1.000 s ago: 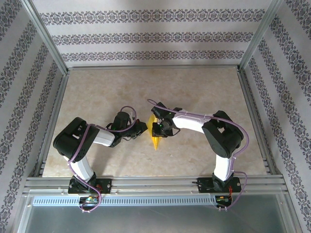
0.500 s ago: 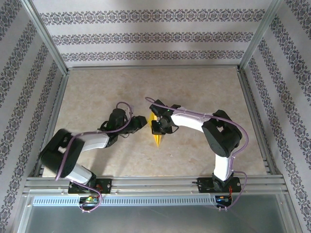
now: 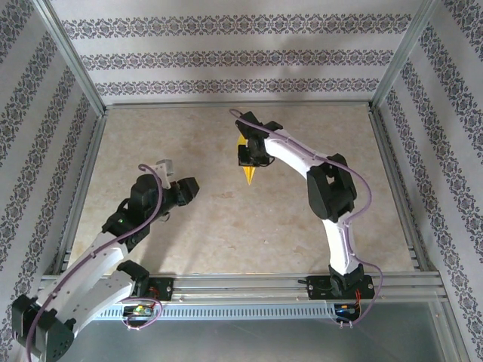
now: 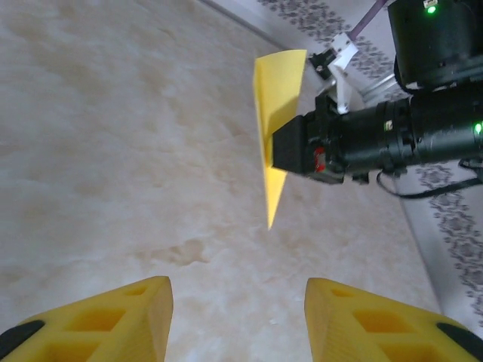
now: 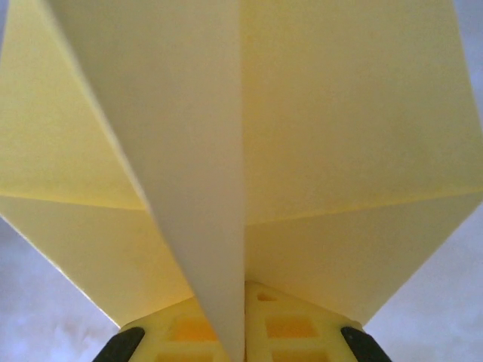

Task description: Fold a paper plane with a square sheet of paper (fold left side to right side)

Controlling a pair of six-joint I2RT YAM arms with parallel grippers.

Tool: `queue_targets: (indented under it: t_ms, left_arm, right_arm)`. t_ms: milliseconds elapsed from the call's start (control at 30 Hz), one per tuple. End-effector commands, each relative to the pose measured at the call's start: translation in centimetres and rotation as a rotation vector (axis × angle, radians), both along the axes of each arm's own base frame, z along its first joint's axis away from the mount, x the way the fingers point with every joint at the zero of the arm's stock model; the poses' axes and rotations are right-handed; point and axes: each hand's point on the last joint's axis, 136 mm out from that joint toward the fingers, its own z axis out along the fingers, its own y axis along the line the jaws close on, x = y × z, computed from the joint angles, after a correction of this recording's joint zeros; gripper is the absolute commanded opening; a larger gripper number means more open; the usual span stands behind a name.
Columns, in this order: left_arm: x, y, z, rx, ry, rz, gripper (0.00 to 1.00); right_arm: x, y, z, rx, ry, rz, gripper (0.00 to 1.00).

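The square sheet of paper stands folded into a narrow yellow paper plane [image 3: 247, 174], its sharp tip pointing toward the near edge. My right gripper [image 3: 247, 155] is shut on its centre crease and holds it above the table. In the right wrist view the paper plane [image 5: 317, 128] spreads wide over the closed yellow fingers [image 5: 287, 328]. The left wrist view looks at the paper plane [image 4: 276, 90] edge-on, with the black right gripper [image 4: 296, 148] clamped on its side. My left gripper [image 3: 189, 188] is open and holds nothing, well to the left of the plane, its yellow fingers [image 4: 128, 313] wide apart over bare table.
A beige marbled table [image 3: 181, 136] is fenced by aluminium rails [image 3: 234, 283] at the near edge and at both sides. Patterned walls [image 3: 226, 56] stand behind. The right arm's link [image 3: 328, 188] reaches across the right half.
My left gripper has opened and pulled back left and upward. My right gripper has closed on the plane and carried it toward the far side.
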Motion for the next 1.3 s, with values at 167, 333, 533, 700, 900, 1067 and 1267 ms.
queue_targets:
  t_ms: [167, 333, 533, 700, 900, 1067, 1267]
  left_arm:
    - [-2.6, 4.4, -5.0, 0.181, 0.079, 0.099, 0.7]
    - [-3.0, 5.3, -4.9, 0.19, 0.064, 0.131, 0.73]
    - [-3.1, 5.3, -5.5, 0.197, 0.082, 0.13, 0.73]
    - [-3.0, 5.1, -5.5, 0.193, 0.092, 0.118, 0.73]
    - [-3.0, 5.1, -5.4, 0.19, 0.091, 0.122, 0.74]
    - [-3.0, 5.2, -5.2, 0.196, 0.091, 0.125, 0.74]
    - [-3.0, 5.3, -5.3, 0.19, 0.097, 0.134, 0.74]
  right_arm:
    - [2.2, -1.0, -2.7, -0.072, 0.077, -0.003, 0.11]
    - [2.7, -0.9, -4.6, -0.083, 0.109, -0.002, 0.11]
    - [2.7, -1.2, -6.5, -0.103, 0.148, -0.003, 0.13]
    - [2.5, -1.2, -6.9, -0.11, 0.157, -0.002, 0.21]
    - [2.3, -1.6, -6.9, -0.117, 0.165, -0.012, 0.28]
    - [2.1, -2.0, -6.8, -0.128, 0.166, -0.032, 0.36]
    - [2.5, -2.8, -5.4, -0.153, 0.109, -0.096, 0.39]
